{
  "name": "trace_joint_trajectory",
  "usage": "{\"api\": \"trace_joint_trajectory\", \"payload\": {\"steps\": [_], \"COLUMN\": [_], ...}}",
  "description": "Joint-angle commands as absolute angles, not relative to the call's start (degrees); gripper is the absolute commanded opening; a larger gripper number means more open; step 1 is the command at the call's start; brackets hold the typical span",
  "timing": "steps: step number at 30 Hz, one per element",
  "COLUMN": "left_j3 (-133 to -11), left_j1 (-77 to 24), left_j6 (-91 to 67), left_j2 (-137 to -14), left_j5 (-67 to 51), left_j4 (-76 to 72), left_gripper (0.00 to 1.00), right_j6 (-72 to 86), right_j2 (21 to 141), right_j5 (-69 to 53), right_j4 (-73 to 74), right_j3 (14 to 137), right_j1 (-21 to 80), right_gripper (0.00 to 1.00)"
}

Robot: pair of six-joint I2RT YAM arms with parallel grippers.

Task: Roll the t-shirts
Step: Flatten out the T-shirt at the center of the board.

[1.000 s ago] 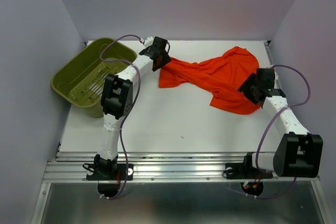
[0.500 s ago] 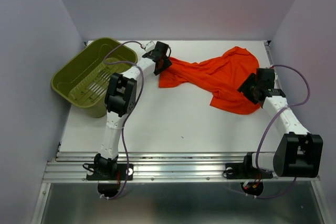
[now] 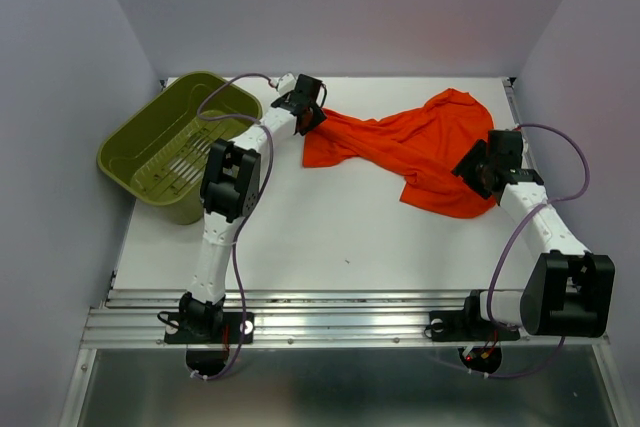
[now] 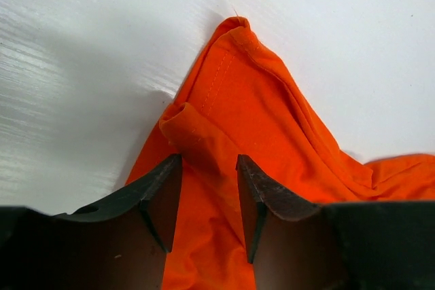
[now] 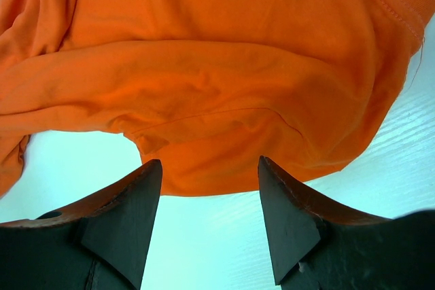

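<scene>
Nearest, right gripper (image 5: 209, 161) hangs with jaws wide apart and empty over the near hem of the t-shirt (image 3: 400, 147), which lies bunched, not flat, across the far-right part of the table (image 3: 300, 227). Farther off, left gripper (image 4: 209, 157) straddles a curled fold at the t-shirt's left corner (pinched or merely bracketed, cannot tell), with the basket (image 3: 135, 152) to its left. Judged step: spreading the cloth before any rolling; the next move calls for firm holds at both ends, drawn apart.
</scene>
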State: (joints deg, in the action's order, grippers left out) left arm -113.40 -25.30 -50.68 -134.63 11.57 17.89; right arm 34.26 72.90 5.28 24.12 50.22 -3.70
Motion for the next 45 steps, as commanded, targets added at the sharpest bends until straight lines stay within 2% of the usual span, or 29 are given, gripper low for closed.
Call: {"api": "trace_joint_trajectory", "payload": {"steps": [1,7,9,12,13,14,16,17,26,32,35,43,45], "left_j3": [-115.8,-116.0,-115.9,-116.0,-116.0,-115.9,-115.5,-115.1,-109.2,-103.6,-102.7,-103.2,-103.2], "left_j1": [-25.3,-25.4,-25.4,-25.4,-25.3,-25.4,-25.5,-25.5,-27.2,-29.1,-29.4,-30.1,-30.0], "left_j6": [-50.5,-50.1,-50.1,-49.8,-49.6,-49.2,-48.6,-48.1,-41.0,-38.8,-38.4,-37.8,-37.4], "left_j2": [-135.3,-135.8,-135.7,-135.3,-134.9,-133.9,-132.5,-130.7,-118.8,-112.5,-111.5,-111.5,-111.3], "left_j5": [11.9,11.3,11.3,11.3,11.3,11.7,11.8,11.9,13.2,12.9,12.5,12.5,12.5], "left_j4": [16.5,16.4,16.3,16.3,16.4,16.7,16.9,17.0,18.6,18.9,18.9,19.2,19.2], "left_gripper": [0.48,0.51,0.49,0.26,0.24,0.12,0.06,0.00,0.00,0.00,0.00,0.00,0.00], "right_j6": [33.6,33.7,33.7,33.9,34.0,34.0,33.9,33.8,34.9,38.0,38.3,39.4,40.0], "right_j2": [73.4,73.5,73.6,73.6,73.6,73.6,73.2,73.0,69.8,71.4,73.4,79.7,80.9], "right_j5": [4.7,4.6,4.6,4.6,4.6,4.7,4.9,5.0,1.3,-3.5,-3.0,-1.6,-0.1], "right_j4": [24.5,24.5,24.4,24.4,24.5,24.6,25.2,25.6,29.5,25.5,23.7,15.3,10.5], "right_j3": [52.8,52.9,52.9,52.9,52.9,53.0,53.2,53.2,47.5,41.8,41.2,38.2,37.4], "right_j1": [-3.8,-3.8,-3.8,-3.8,-3.8,-3.8,-3.8,-3.8,-3.8,-3.8,-3.8,-3.8,-3.8], "right_gripper": [0.64,0.64,0.64,0.63,0.63,0.64,0.64,0.64,0.65,0.73,0.73,0.67,0.57]}}
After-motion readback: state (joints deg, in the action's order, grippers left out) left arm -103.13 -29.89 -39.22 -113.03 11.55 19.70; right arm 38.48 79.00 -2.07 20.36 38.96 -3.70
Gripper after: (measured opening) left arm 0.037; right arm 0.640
